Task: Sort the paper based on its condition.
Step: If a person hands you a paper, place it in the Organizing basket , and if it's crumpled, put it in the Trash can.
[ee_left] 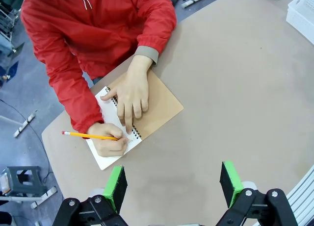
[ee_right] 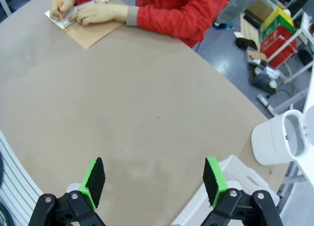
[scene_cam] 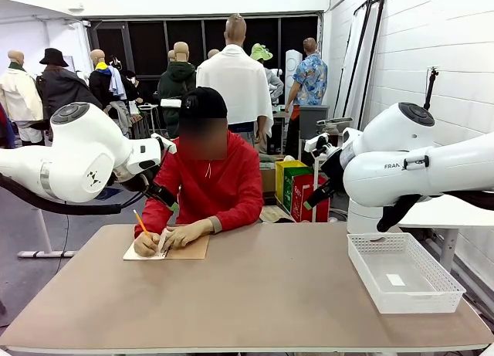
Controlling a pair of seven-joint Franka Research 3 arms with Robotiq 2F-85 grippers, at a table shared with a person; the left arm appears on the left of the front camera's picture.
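Note:
No loose paper is in view. A spiral notebook [ee_left: 159, 106] with a brown kraft cover lies open at the table's far left, in front of a person in a red jacket. The person writes on its white page [ee_left: 105, 160] with a yellow pencil [ee_left: 88, 135] and presses the other hand [ee_left: 130, 96] on the notebook. My left gripper [ee_left: 174, 187] hangs open high above the table, near the notebook, with nothing between its green pads. My right gripper [ee_right: 154, 179] is also open and empty, high over the table's right part, far from the notebook [ee_right: 93, 32].
A white mesh basket [scene_cam: 409, 302] stands at the table's right edge, with a small white slip on its floor. Its corner [ee_right: 235, 169] lies just beside my right gripper. The brown tabletop [scene_cam: 270, 294] between notebook and basket is bare. A white open container stands on the table's far right edge.

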